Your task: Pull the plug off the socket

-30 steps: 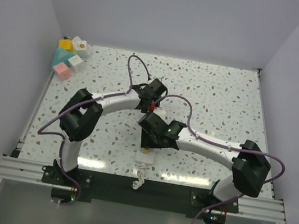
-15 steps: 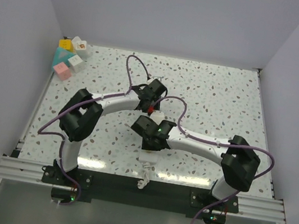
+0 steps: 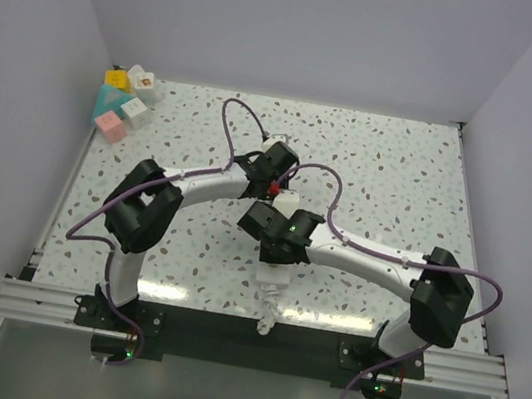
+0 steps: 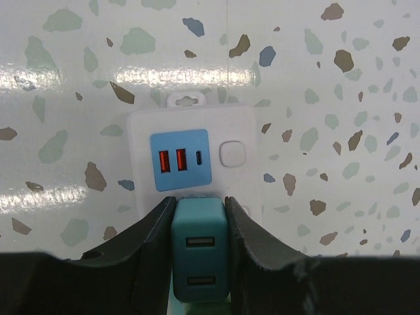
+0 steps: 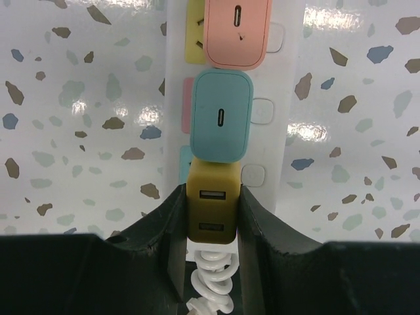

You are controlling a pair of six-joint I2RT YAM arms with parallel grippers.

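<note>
The white power strip lay mid-table, under both arms. The left gripper's jaws were closed on a teal two-port charger sitting just beside the strip's USB panel. The right gripper's jaws clamped a mustard charger at the strip's coiled-cord end, touching a second teal charger.

The white oblong socket lies flat, teal plug and mustard plug seated in it.
</note>
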